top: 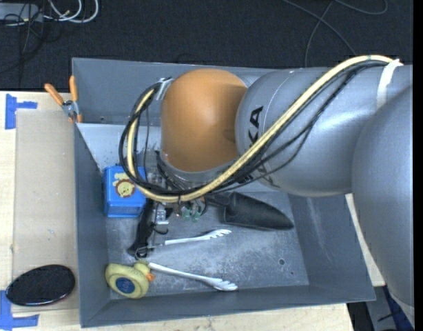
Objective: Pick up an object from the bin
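Judging by pos., I should centre hand [145,237] on upper white tongs [198,236], descend vert.; hand aperture: cannot tell.

The bin [294,261] was grey metal, matt, its floor scuffed and dusted pale toward the front edge; the white tongs [194,276] there looked like smooth plastic; the round yellow-green thing [127,279] in the front left corner, dull plastic; the blue box [120,193] by the left wall, faintly glossy; the black pouch [256,214] toward the right wall, matt; the arm's orange cover [198,119] shone smooth; its silver casing [335,140], satin.
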`<state>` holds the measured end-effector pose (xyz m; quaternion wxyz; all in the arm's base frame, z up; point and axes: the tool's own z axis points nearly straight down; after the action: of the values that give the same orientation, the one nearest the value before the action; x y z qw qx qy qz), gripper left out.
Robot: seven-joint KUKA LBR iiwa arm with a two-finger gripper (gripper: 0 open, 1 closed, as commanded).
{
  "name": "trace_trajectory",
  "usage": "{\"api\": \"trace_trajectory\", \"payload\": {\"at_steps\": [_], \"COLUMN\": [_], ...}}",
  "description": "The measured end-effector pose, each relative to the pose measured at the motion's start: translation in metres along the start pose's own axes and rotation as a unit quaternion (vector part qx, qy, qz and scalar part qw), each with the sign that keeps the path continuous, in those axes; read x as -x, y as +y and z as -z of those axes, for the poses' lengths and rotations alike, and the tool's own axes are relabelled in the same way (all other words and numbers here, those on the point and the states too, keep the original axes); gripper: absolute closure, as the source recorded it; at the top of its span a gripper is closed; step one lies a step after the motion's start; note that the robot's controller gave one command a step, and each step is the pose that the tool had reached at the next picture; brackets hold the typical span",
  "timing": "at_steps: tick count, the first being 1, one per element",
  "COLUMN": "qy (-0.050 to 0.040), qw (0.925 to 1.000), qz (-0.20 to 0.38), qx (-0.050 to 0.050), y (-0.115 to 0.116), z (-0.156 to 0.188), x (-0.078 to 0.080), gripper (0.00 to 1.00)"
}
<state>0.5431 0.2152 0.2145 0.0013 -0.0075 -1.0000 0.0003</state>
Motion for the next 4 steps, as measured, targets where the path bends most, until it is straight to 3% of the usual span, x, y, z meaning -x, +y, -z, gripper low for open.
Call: {"api": "trace_trajectory", "payload": {"at_steps": [2, 3, 4], "qy": [-0.001, -0.0001, 0.0001], "qw": [1.0, 0.9963, 0.9963], "qz": [-0.004, 0.086, 0.086], "qx": [0.001, 0.0, 0.0], "y": [-0.003, -0.012, -0.047], "z": [-0.006, -0.042, -0.05], "x": [0.002, -0.009, -0.007], "gripper": [0.0, 0.0, 0.0]}}
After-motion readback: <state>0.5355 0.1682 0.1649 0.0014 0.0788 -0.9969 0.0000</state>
